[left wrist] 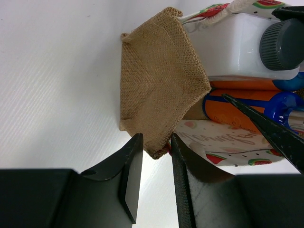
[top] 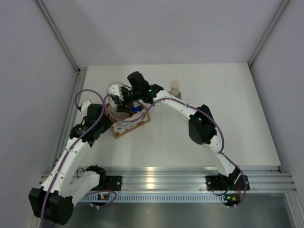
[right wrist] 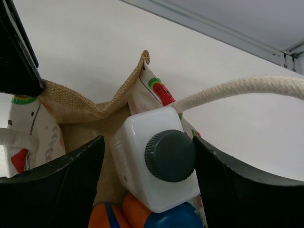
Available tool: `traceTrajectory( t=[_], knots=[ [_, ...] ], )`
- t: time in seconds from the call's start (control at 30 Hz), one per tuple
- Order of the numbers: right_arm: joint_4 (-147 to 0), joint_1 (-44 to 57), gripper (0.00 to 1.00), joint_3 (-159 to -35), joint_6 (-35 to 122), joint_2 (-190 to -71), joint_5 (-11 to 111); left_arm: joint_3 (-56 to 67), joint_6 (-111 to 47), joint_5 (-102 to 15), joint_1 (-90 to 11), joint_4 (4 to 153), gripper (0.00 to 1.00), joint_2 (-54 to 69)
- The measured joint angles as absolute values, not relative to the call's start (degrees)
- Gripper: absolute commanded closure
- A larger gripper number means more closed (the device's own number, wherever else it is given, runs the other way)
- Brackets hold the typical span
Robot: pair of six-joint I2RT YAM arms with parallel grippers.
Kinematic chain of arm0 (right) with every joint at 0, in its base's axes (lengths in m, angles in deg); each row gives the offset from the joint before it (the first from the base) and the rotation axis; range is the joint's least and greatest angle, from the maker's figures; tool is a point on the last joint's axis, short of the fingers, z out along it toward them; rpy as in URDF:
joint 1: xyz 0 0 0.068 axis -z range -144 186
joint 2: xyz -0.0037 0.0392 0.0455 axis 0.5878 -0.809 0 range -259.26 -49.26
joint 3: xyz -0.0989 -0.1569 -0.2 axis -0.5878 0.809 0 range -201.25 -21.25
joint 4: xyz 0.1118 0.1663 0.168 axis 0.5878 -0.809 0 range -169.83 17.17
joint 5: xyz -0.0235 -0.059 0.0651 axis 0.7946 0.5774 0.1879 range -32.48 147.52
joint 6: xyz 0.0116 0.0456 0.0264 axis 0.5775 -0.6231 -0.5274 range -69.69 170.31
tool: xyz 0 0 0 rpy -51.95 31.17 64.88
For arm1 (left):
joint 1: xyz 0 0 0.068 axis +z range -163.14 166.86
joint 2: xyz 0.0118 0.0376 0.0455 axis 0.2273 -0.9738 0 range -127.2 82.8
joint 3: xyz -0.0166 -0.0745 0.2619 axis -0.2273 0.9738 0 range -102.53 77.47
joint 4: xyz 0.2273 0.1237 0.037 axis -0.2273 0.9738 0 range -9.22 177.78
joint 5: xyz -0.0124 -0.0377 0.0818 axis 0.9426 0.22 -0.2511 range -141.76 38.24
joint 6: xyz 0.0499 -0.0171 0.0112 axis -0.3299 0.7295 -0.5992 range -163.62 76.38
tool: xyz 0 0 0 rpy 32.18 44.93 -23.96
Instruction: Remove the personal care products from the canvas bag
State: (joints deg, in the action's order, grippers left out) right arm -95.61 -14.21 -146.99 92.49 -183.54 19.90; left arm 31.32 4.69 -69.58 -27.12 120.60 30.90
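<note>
While the left gripper point(left wrist: 155, 142) pinches shut on a burlap corner of the canvas bag point(left wrist: 156, 80), the bag sits on the table point(top: 213, 118) at about 9 o'clock from its centre. Inside it, two orange bottles point(left wrist: 237, 102) with blue tops lie against a white bottle point(right wrist: 142, 128) with a grey cap. The right gripper point(right wrist: 148, 142) straddles the white bottle, one pad at the cap and the other just beside the body; whether it grips, I cannot tell. Farther back, at 2 o'clock from the bag, the pale beige bottle point(top: 175, 88) stands upright on the table.
</note>
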Motion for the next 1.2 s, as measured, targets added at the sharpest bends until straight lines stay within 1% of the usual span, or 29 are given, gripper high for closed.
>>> traceTrajectory(
  t=[0.17,0.33,0.37,0.47,0.63,0.77,1.0,1.2],
  knots=[
    [-96.09,-14.21,0.39,-148.14,94.69,-184.91,20.29,31.32,4.67,-69.62,-27.12,120.55,0.65,30.77],
    [-96.68,-14.21,0.45,-148.17,95.2,-184.94,20.51,31.32,4.67,-69.62,-27.12,120.38,0.65,30.66],
    [-96.77,-14.21,0.48,-148.17,95.17,-184.94,20.51,31.32,4.65,-69.65,-27.12,120.31,0.65,30.57],
    [-96.73,-14.28,0.53,-148.17,94.32,-184.94,20.53,31.32,4.65,-69.82,-27.12,120.18,0.65,30.51],
    [-96.68,-15.17,0.55,-148.47,92.51,-184.94,21.49,31.3,4.49,-70.06,-27.12,120.18,0.65,30.51],
    [-96.18,-16.27,0.54,-148.65,90.06,-184.94,24.2,31.3,4.34,-70.04,-27.12,120.18,0.65,30.51],
    [-92.88,-17.67,0.54,-147.97,79.57,-184.78,32.14,31.08,3.88,-70.06,-27.09,120.22,0.65,30.51],
    [-89.23,-17.88,0.46,-145.67,72.66,-184.19,36.88,30.99,2.77,-70.24,-27.12,120.22,0.65,30.51]
  ],
)
